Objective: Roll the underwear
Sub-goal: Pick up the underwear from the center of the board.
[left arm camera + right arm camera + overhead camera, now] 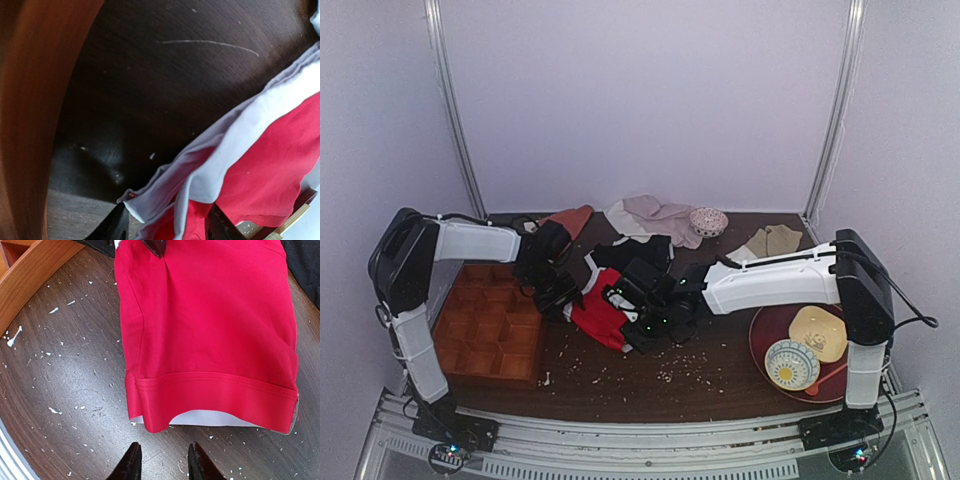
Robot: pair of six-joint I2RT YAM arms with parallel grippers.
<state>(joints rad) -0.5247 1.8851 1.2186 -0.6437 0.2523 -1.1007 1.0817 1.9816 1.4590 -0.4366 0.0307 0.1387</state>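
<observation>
The red underwear lies bunched on the dark table between my two grippers. In the left wrist view its white waistband edge and red cloth run down between my left gripper's two dark fingers, which stand wide apart around the fabric. In the right wrist view the underwear lies flat, its stitched leg hem towards me and white lining showing under it. My right gripper sits just short of that hem, open, with only bare table between its fingers. From above, the right gripper is at the garment's right edge.
A wooden compartment tray stands left of the underwear, close to the left gripper. Black briefs lie just behind it. Further back are a beige garment, pale cloths and a small bowl. A red plate holding dishes is at right. Crumbs dot the table.
</observation>
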